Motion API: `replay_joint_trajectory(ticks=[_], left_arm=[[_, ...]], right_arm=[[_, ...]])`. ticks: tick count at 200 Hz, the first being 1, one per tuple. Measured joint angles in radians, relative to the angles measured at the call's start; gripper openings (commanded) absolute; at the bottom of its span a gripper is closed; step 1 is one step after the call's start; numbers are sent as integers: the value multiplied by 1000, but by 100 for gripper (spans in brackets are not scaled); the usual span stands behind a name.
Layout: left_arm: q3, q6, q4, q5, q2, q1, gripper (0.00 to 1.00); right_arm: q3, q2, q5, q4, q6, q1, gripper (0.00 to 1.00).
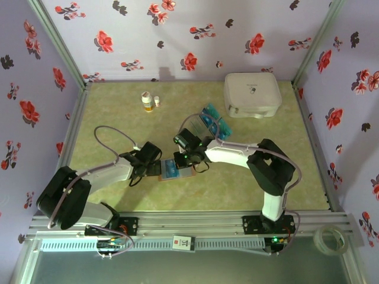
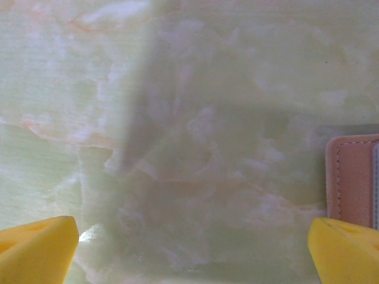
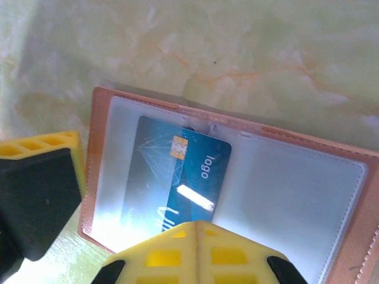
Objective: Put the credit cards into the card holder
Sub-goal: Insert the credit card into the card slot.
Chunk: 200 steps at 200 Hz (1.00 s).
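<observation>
The pinkish-brown card holder (image 1: 186, 173) lies open on the table between both arms. In the right wrist view the card holder (image 3: 296, 189) shows its clear sleeves. One blue credit card (image 3: 195, 171) sits partly inside the left sleeve. My right gripper (image 3: 196, 232) is shut, its joined yellow tips resting over the card's near end. My right gripper (image 1: 182, 158) hovers over the holder in the top view. My left gripper (image 1: 157, 165) is at the holder's left edge. It is open (image 2: 192, 251), with the card holder (image 2: 350, 180) beside its right finger. More blue cards (image 1: 212, 120) lie behind.
The spare cards rest in a clear tray (image 1: 221, 128) behind the right arm. A big white rounded case (image 1: 251, 94) stands at the back right. Two small bottles (image 1: 148, 102) stand at the back centre. A tape roll (image 1: 330, 238) lies off the table's front right.
</observation>
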Motion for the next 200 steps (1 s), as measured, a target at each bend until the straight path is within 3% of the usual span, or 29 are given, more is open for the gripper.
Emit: replay_joint_trajectory(ticks=[200], left_arm=[[-11, -11, 32, 3, 25, 0, 100]], right_arm=[[34, 95, -31, 32, 20, 17, 0]])
